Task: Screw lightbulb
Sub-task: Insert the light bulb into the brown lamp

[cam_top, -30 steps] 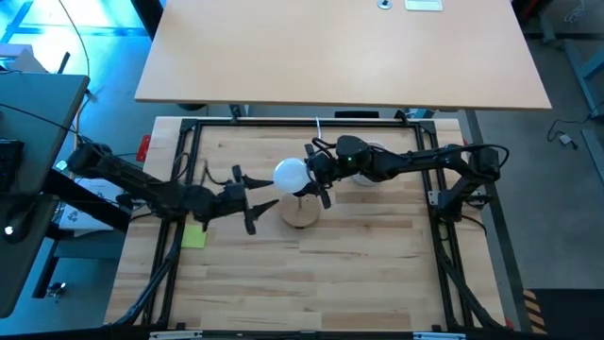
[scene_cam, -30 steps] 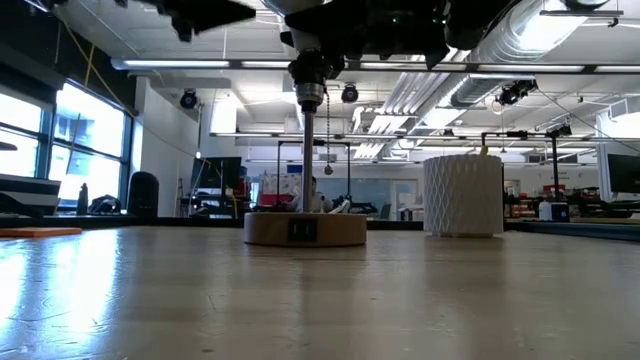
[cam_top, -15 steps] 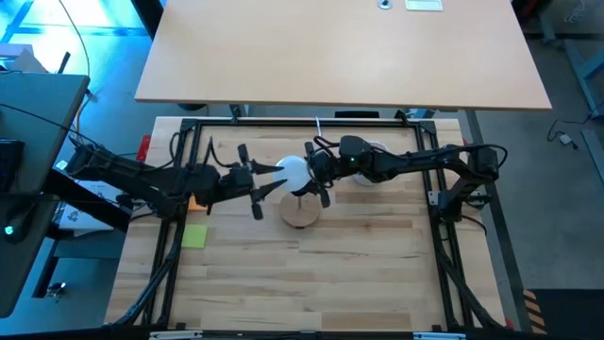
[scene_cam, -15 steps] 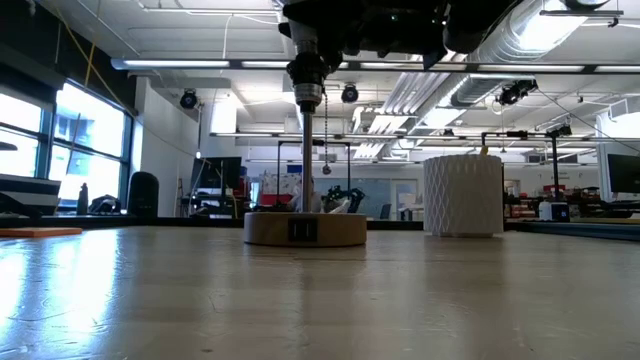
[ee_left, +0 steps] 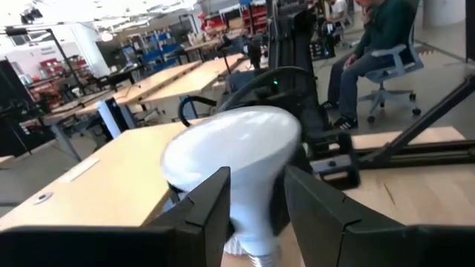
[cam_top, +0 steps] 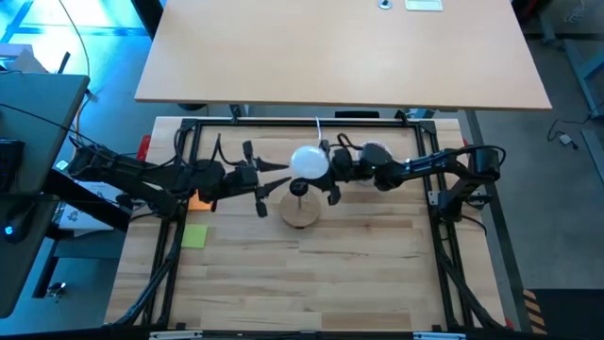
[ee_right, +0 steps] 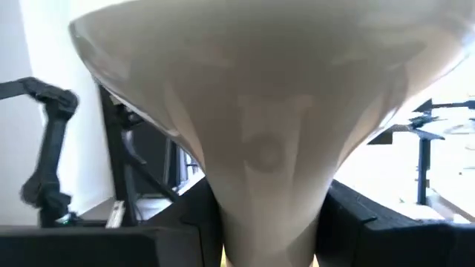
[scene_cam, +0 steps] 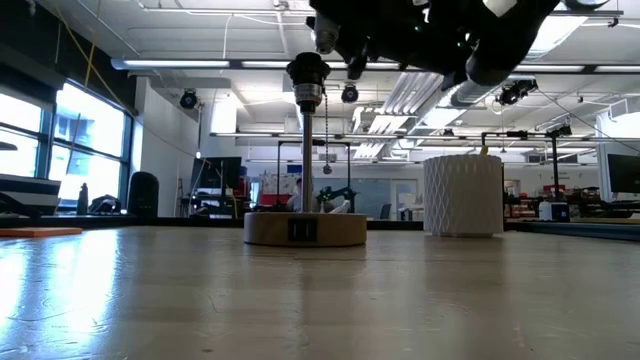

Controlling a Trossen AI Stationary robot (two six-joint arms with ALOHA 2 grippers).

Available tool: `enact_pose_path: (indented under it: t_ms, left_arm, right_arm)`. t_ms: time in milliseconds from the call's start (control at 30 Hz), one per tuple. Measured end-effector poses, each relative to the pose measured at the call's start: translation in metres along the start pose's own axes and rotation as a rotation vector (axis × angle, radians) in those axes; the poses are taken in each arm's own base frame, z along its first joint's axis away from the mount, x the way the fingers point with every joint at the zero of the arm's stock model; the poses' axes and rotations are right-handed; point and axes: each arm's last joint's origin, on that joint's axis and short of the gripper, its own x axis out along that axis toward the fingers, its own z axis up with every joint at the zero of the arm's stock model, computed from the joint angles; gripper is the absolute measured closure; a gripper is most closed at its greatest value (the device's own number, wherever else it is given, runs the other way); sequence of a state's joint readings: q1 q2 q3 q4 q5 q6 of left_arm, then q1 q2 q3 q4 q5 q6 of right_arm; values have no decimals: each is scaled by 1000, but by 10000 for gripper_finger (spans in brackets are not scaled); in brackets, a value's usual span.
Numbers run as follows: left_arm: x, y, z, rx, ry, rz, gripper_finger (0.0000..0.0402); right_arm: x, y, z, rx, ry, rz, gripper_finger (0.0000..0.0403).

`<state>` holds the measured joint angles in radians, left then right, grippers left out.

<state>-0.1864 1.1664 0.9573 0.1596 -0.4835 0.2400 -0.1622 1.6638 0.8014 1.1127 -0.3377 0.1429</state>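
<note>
The white lightbulb [cam_top: 309, 161] is in my right gripper [cam_top: 327, 174], above and a little to the far right of the black socket [scene_cam: 308, 70]. The socket tops a thin stem on a round wooden base [cam_top: 300, 212]. In the low view the bulb's silvery neck end [scene_cam: 323, 38] hangs just clear of the socket. My left gripper [cam_top: 274, 179] is open just left of the bulb. In its wrist view its fingers [ee_left: 210, 204] frame the bulb [ee_left: 236, 152] without touching it. My right gripper pinches the bulb's tapering part [ee_right: 263, 185] below the globe between its two fingers [ee_right: 349, 215]. The fingers come roughly level from the table's right. The bulb sits globe up and neck down, somewhat tilted, lifted clear of the socket.
A white latticed cup [scene_cam: 462, 195] stands at the far right, partly under my right arm [cam_top: 376, 151]. A yellow-green note [cam_top: 194, 236] lies at the table's left edge. A second table [cam_top: 340, 52] stands behind. A seated person [ee_left: 378, 44] shows beyond the table.
My left gripper, open, has gone toward the far edge and to the right, close up to the bulb. My right gripper has carried the bulb up and toward the far right; its neck, which stood over the socket, is now beside and clear of it.
</note>
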Motion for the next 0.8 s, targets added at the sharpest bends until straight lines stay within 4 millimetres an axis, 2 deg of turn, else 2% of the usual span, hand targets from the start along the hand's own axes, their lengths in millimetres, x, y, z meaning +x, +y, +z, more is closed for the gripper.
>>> enact_pose_path:
  t_ms: [233,500,800]
  left_arm:
    - [-1,0,2,-40,-20,6,281]
    - [-9,-12,14,-76,-96,19,281]
    - [-11,-15,15,-73,-103,18,280]
  right_arm:
    - [9,0,5,-3,21,7,261]
    - [13,-3,-12,10,36,-49,261]
    - [14,-4,-22,51,40,-32,261]
